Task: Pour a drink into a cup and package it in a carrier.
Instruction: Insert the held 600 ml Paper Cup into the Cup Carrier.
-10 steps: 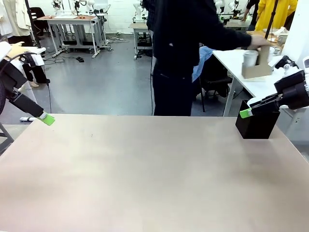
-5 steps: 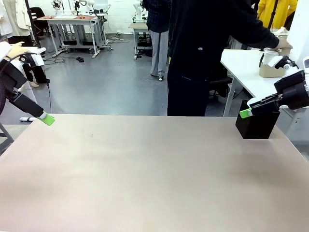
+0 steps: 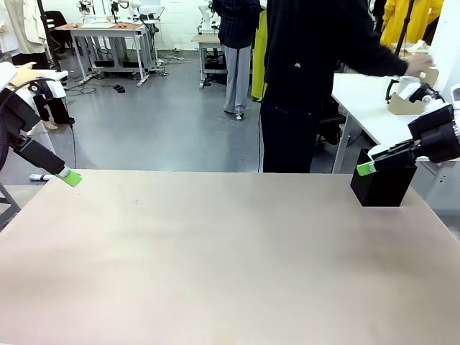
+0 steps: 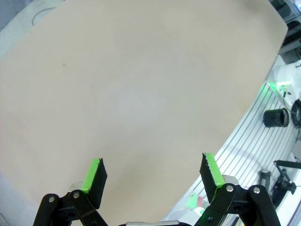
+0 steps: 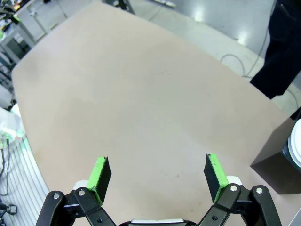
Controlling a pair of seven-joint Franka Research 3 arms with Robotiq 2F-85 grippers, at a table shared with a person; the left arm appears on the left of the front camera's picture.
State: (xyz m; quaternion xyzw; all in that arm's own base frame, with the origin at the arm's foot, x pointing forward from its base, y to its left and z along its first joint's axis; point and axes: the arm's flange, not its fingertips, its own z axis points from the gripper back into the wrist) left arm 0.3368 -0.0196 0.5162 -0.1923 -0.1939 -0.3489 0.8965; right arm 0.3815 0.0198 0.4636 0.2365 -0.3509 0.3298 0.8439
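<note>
Far off, carrier (image 3: 407,105) upright on side table (image 3: 359,93) under person's hand (image 3: 417,65), both jaws spread, empty

Left hand (image 4: 153,172) and right hand (image 5: 155,174) hang with fingers spread wide, holding nothing.

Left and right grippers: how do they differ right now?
The left gripper hangs at the table's far left edge, with nothing near it. The right gripper sits at the far right, right in front of the black box. Both are open and empty.
</note>
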